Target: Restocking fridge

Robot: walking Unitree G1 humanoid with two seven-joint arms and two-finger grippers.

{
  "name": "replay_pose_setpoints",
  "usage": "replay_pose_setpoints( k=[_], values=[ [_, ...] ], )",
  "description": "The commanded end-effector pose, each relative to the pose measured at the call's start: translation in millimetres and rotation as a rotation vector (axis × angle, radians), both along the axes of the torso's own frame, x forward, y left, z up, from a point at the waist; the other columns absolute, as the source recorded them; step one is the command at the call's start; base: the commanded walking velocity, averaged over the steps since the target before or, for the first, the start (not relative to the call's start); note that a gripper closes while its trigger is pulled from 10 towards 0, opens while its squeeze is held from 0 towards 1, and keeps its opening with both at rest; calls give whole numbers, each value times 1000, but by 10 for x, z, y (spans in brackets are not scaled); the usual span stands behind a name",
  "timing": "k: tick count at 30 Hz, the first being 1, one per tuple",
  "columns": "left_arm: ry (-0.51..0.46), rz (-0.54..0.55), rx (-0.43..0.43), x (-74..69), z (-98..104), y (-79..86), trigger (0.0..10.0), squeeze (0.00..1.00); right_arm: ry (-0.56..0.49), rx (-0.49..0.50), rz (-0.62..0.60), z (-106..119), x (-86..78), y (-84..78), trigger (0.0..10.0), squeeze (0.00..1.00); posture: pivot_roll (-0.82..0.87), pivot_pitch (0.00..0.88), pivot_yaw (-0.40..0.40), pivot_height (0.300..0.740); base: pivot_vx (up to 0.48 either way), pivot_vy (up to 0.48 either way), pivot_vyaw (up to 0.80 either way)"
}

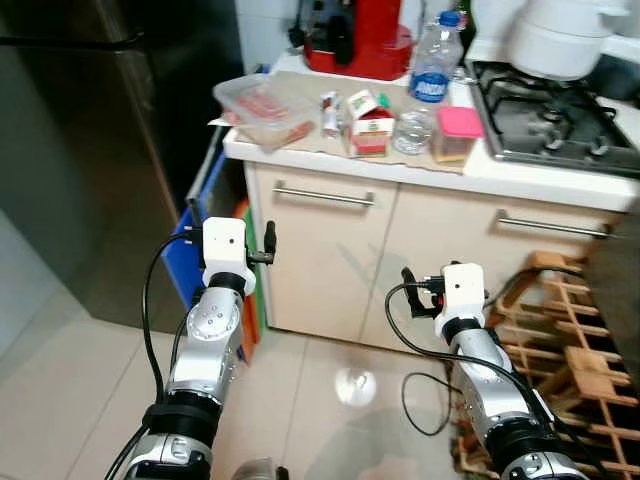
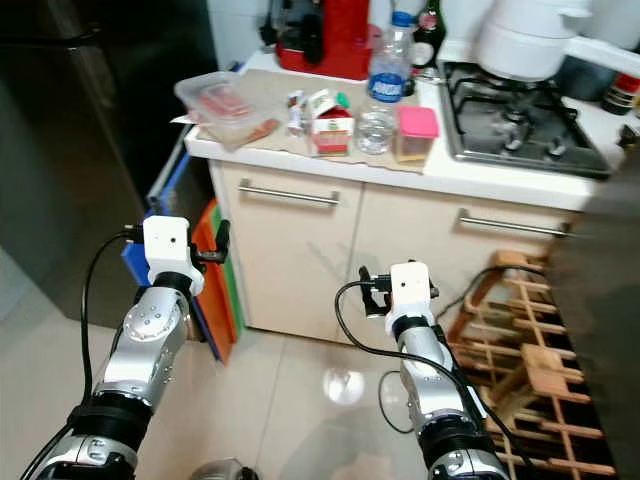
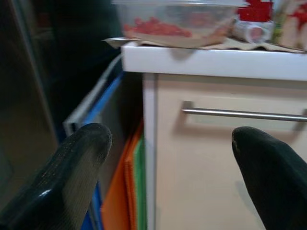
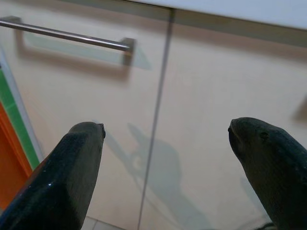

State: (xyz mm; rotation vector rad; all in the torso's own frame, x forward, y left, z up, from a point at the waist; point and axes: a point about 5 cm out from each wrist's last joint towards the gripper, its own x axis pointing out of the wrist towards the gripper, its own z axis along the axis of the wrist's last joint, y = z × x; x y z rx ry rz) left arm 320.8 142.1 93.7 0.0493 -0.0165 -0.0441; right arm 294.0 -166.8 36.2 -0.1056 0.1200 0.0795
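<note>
Bright, even light; slight blur; floor (image 1: 352, 385) glare.

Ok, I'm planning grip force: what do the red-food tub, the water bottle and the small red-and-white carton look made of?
Tub: clear, thin-looking plastic; the red food shows through.
Water bottle: transparent plastic with blue cap and label, probably soft.
Carton: printed paperboard by its gabled, folded top, likely crushable.

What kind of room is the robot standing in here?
Most likely a home kitchen: a gas hob is set in the white counter, food items such as a water bottle stand on it, and a dark fridge is beside it.
</note>
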Motion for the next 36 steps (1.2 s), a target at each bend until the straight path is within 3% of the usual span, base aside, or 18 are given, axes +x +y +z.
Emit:
replay_pose_setpoints(
  k=[1,9,14,26,33,34,35,36],
  values=[
    [-12,-10,19,36,49,8,10000,0,-1,4,2,9,20,22,10000,271,-18,0,7,740,390,277,0],
    [-8,-32,45,57,62,-14,10000,0,-2,3,2,7,21,25,10000,275,-17,0,9,740,469,35,0],
    [-7,-66,53,50,56,-75,10000,0,-3,2,5,5,19,37,10000,271,-19,0,11,740,0,0,0],
    [-19,-75,49,28,63,-99,10000,0,-39,-13,-20,79,57,0,10000,271,-18,0,10,740,0,-460,0],
    [-13,-56,22,25,53,-72,10000,0,-111,-14,-1,316,216,50,10000,235,-19,0,12,740,80,-416,0],
    [-5,-49,22,28,44,-61,10000,0,-156,-9,1,453,301,58,10000,188,-19,0,14,740,0,0,0],
    [-5,-49,22,28,44,-61,10000,0,-156,-9,1,453,301,58,10000,188,-19,0,14,740,0,0,0],
    [-2,-46,23,29,41,-56,10000,0,-216,-3,2,623,396,61,10000,106,-20,0,14,740,0,0,0]
  ],
)
